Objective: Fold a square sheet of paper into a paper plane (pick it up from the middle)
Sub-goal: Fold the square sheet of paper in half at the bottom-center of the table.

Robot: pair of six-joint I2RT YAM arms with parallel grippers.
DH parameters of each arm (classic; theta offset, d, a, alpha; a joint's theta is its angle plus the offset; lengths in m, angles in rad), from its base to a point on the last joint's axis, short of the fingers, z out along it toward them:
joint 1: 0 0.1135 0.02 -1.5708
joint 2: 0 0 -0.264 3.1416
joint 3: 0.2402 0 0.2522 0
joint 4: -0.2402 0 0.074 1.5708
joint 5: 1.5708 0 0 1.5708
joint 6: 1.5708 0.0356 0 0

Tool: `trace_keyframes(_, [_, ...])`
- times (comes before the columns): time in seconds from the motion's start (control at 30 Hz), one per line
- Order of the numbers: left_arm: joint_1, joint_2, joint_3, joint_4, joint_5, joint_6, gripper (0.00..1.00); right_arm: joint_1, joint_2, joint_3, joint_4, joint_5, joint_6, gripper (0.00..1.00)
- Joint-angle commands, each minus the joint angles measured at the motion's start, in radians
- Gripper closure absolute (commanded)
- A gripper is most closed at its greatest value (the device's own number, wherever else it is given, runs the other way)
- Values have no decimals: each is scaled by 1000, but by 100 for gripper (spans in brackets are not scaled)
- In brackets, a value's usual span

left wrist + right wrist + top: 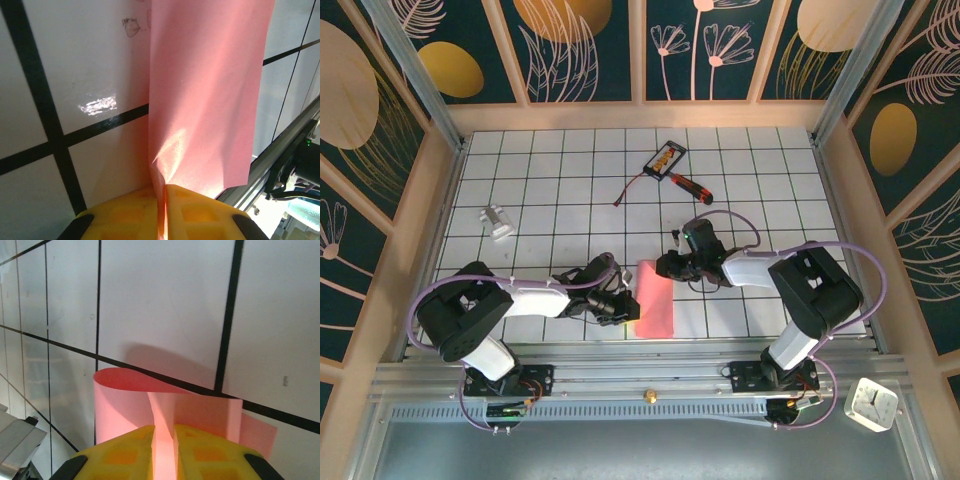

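Square sheet of paper sits on the tiled table just beyond the near rail, roughly over the rail's middle, between the two arms. From above it reads as a narrow strip running away from the rail, so I judge it's doubled over lengthwise, first fold in hand, no dart shape yet. Left gripper has it by the long edge on the left, close to the rail: the yellow pads are squeezed together with the pink edge pinched in the seam, and the sheet stands up from the tiles there. Probably the anchor that stops the paper skating. Right gripper is on the end farthest from the rail, jaws nearly closed with paper layers clamped between them; its wrist view shows a rounded loop beside the pinch, so the fold isn't flat at that end. Likely holding the layers aligned before creasing. Risk: thin paper held at two points, any opposing pull tears or skews it. Screwdriver and black-and-orange card lie well beyond, far from the rail and apart from the sheet.
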Motion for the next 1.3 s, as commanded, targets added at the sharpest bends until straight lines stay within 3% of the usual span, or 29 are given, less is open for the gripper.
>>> trace_keyframes(0.0, [3,17,23,-24,-8,9,86,5,10,-33,-34,36,-14,82])
trace_keyframes(0.3, [4,6,53,-40,-27,4,80,6,-9,-74,-41,57,-6,84])
trace_keyframes(0.7, [80,15,138,-73,-105,45,56,7,-20,-92,-37,62,-5,85])
trace_keyframes(0.9, [89,100,223,-119,-106,112,58,7,-24,-91,-39,63,-3,85])
trace_keyframes(1.27, [89,167,283,-206,-152,205,72,-5,-75,-51,-54,31,-26,82])
